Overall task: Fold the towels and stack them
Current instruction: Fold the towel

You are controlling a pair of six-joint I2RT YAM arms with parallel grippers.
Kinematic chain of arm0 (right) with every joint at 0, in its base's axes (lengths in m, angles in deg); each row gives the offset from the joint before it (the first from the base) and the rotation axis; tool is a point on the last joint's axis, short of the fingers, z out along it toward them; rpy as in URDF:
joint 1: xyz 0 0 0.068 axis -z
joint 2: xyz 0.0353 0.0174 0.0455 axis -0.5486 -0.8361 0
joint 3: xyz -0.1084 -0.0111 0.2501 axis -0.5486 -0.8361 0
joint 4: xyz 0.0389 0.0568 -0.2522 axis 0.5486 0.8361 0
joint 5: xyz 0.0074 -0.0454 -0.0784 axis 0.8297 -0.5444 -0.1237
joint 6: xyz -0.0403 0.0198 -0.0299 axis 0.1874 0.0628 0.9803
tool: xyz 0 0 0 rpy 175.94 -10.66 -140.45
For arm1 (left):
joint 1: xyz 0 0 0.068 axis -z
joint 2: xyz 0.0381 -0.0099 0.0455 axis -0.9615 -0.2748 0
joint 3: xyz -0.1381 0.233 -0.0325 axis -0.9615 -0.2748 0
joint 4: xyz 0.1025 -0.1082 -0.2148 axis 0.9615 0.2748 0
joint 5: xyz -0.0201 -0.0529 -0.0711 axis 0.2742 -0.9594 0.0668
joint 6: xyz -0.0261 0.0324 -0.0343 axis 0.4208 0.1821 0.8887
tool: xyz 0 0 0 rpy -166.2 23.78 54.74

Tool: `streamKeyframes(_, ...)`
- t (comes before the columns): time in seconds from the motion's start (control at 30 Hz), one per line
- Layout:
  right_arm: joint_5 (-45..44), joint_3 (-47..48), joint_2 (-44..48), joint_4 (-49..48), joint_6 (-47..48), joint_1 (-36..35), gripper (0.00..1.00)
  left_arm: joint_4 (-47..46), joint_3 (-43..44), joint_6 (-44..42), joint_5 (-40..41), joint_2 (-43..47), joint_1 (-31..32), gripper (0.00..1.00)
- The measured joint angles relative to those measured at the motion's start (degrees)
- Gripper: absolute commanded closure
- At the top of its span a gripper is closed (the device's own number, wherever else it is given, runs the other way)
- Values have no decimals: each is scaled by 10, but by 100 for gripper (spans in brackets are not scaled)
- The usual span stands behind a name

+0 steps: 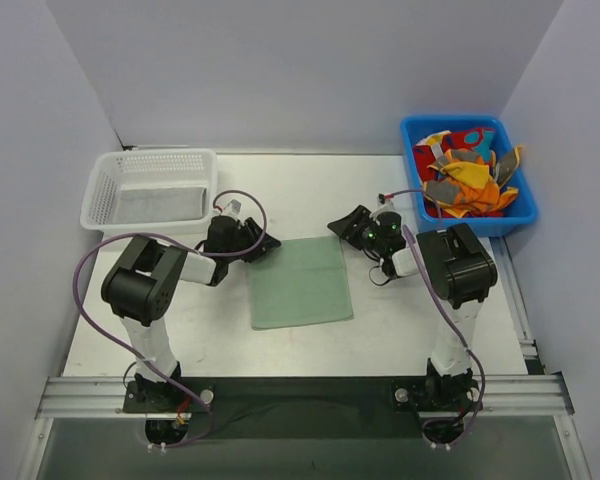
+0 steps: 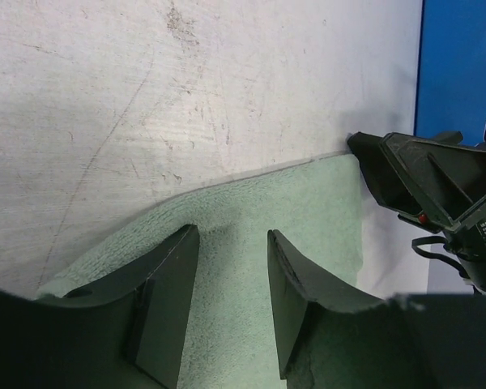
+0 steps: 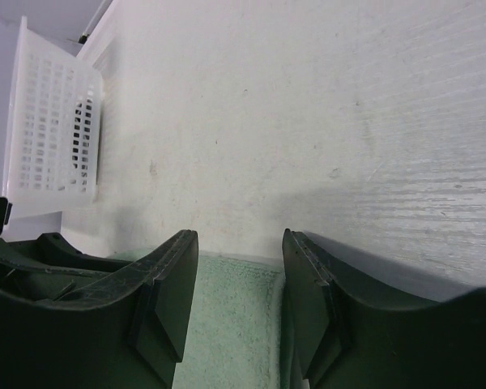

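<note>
1. White walls box in a scuffed white counter (image 1: 310, 190), where I am running both arms remotely on a fold-and-stack job.
2. One pale green towel (image 1: 300, 282) lies spread flat at the centre, between the two arms.
3. More towels (image 1: 470, 180), orange and red, sit crumpled in the blue bin (image 1: 410, 165) at the far right. The white mesh basket (image 1: 95, 195) at far left shows a grey layer inside that may be a folded towel; I cannot tell for sure.
4. At the green towel's far left corner, the left end effector (image 2: 232, 243) has its fingers spread, with cloth visible in the gap and nothing pinched.
5. Over the far right corner, the right end effector (image 3: 239, 243) straddles the cloth's edge, likewise spread and gripping nothing.
6. Handling, as I judge it: the terry cloth is light, soft and limp, so it will sag and drag unless both far corners rise together.
7. Best hold: pinch each far corner right at the hem, low against the counter, so only a single layer is caught before folding toward the near edge.
</note>
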Motion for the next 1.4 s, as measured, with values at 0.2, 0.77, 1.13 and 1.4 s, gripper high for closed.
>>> streamKeyframes(0.2, -1, -11, 24, 22, 2, 2, 52, 9, 2, 2, -20, 12, -1, 39)
streamKeyframes(0.77, 10, -61, 130, 4, -42, -114, 50, 30, -87, 18, 27, 196, 93, 58)
streamKeyframes(1.13, 9, -118, 20, -135, -87, -144, 50, 7, -155, 67, 73, 125, 101, 73)
streamKeyframes(1.4, -3, -226, 36, -249, -143, -57, 50, -57, -207, 127, 90, 132, 94, 73)
